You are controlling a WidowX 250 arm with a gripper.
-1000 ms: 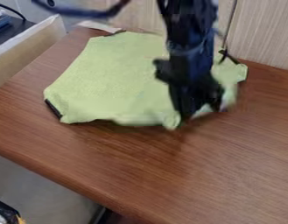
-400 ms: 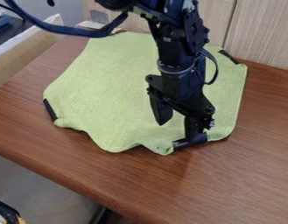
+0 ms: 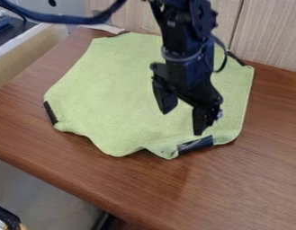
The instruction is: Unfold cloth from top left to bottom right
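Wood-grain tabletop [image 3: 246, 179]: one; bears the cloth towards its far side, by the wall panels [image 3: 267, 33].
Green cloth [image 3: 114, 90]: one; spread mostly flat, near edge wavy. Judged light, limp and soft, not fragile; liable to wrinkle or drag if pulled sideways.
Two-finger gripper [image 3: 183, 122]: one; above the cloth's near right part, fingers parted, nothing between them.
Black edge strips [image 3: 195, 144]: four visible, at the cloth's margins. Near right strip judged the best hold, likely stiffer than the bare fabric; grip may slip if shallow.
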